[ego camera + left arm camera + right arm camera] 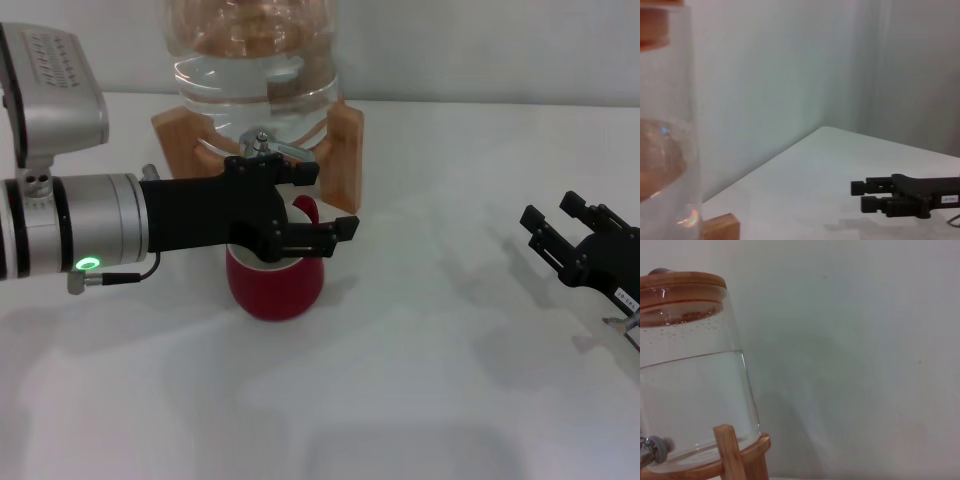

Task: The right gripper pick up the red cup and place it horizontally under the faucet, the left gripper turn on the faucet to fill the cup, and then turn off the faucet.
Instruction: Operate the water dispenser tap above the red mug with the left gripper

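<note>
The red cup (pixel 275 285) stands upright on the white table, right below the faucet (pixel 265 145), a small chrome tap at the front of the clear water jug (pixel 255 60). My left gripper (pixel 333 200) reaches in from the left, above the cup. It is open, with its upper finger (pixel 295 172) just under the faucet's lever and its lower finger (pixel 325 235) over the cup's rim. My right gripper (pixel 555 215) is open and empty at the right, away from the cup. It also shows in the left wrist view (pixel 861 196).
The jug sits on a wooden stand (pixel 345 150) at the back of the table (pixel 400 400). The right wrist view shows the jug (pixel 695 390), its stand (pixel 735 455) and a bit of the chrome tap (pixel 652 450).
</note>
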Robot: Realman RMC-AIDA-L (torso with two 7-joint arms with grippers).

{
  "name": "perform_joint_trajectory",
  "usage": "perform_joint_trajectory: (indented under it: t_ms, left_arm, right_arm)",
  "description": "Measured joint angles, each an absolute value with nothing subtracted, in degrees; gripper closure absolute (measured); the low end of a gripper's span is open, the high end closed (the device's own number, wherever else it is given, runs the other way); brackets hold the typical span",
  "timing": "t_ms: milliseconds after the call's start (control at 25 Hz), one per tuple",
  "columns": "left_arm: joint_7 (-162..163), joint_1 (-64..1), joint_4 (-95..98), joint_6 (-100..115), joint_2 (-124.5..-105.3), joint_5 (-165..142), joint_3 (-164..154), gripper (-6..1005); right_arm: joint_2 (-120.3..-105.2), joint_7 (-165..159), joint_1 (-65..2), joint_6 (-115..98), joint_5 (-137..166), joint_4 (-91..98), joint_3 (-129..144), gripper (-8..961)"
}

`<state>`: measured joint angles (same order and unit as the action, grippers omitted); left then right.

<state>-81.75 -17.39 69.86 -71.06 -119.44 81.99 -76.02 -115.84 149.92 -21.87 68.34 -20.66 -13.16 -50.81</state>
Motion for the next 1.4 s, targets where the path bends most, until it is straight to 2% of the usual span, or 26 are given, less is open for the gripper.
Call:
perform_joint_trajectory:
  t_ms: [480,1400]
  left_arm:
    - [-82.94,-21.51,64.04,-68.41,-119.38,81.91,-75.93,142]
    - [-89.85,-21.15,63.37,-68.79,-119.44,88.47,-74.04,142]
  right_arm:
    - [-115.84,149.87,-21.97,68.55,-20.34,-13.23,-50.71,349]
    - [-115.84,149.85,-21.74,68.65,-20.30,-13.27,-50.71,349]
